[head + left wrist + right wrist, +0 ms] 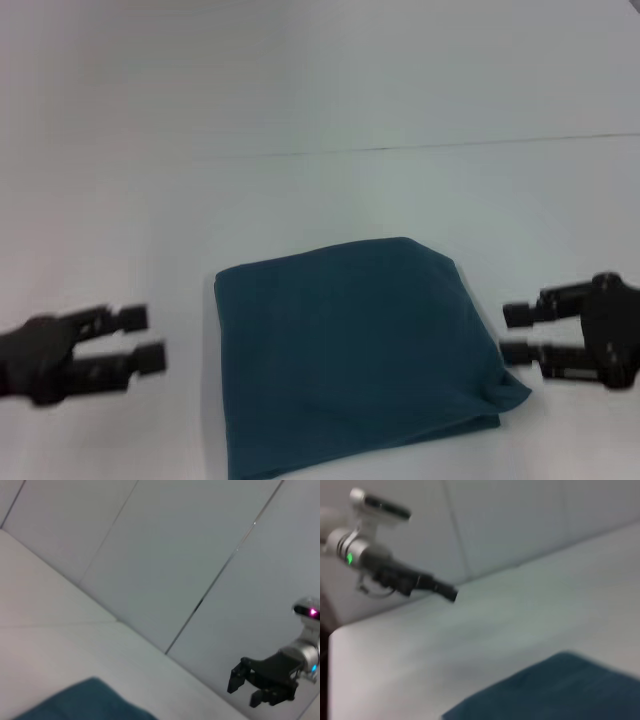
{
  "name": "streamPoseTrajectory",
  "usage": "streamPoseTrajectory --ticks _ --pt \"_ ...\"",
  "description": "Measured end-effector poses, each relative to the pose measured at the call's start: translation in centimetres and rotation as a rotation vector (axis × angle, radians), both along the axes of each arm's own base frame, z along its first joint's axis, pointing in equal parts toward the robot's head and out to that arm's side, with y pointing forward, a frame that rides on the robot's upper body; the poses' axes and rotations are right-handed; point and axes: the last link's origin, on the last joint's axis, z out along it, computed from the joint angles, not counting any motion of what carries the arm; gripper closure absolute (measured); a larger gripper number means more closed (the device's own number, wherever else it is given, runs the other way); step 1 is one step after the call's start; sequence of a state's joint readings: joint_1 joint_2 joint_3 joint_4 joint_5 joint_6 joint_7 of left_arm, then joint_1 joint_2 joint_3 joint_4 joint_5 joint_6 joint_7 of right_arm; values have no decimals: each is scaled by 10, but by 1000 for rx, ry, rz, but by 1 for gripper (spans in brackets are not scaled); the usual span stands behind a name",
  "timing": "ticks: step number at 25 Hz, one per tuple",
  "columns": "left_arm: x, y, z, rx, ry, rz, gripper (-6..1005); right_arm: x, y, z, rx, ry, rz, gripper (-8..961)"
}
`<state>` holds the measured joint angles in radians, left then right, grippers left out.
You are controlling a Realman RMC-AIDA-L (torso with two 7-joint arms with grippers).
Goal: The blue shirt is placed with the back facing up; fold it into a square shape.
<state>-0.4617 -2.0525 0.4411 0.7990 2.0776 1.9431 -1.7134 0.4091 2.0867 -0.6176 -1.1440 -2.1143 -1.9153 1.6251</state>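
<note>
- Large dark teal-blue soft fabric shirt (350,350) folded into a rough square, lying flat on white tabletop (320,190), lower centre of the head view.
- Plain fabric showing on top; no lettering visible.
- Lower right corner of the folded bundle slightly ragged, layered edges peeking out near the right gripper.
- Lower left corner of the bundle reaching the bottom of the head view.
- Black left gripper (143,337) at lower left of the head view, off the cloth, with bare table between its tips and the shirt's left edge. Two fingers spread apart, nothing between them: released.
- Black right gripper (517,332) at lower right of the head view, just beside the shirt's right edge, not gripping it. Fingers parted with a gap between: released, empty.
- Left wrist view: corner of the shirt (85,702) at bottom left; right gripper (245,690) at lower right, fingers parted.
- Right wrist view: shirt (560,690) along the bottom right; left gripper (451,593) at upper left, above the table's far edge.
- Thin dark seam line (450,146) across the upper part of the head view, beyond the shirt.
</note>
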Motion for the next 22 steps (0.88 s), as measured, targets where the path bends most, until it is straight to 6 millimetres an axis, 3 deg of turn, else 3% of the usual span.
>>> streamPoseTrajectory --ticks 5,12,22 --pt "-14 -11 -4 -40 60 32 65 -5 -6 3 -48 -33 7 408" --pt "-6 -17 -13 -138 75 -24 65 -5 -9 2 -75 -55 12 256" --pt "-10 -20 -10 -178 131 -24 65 -4 -11 3 -81 -71 6 13"
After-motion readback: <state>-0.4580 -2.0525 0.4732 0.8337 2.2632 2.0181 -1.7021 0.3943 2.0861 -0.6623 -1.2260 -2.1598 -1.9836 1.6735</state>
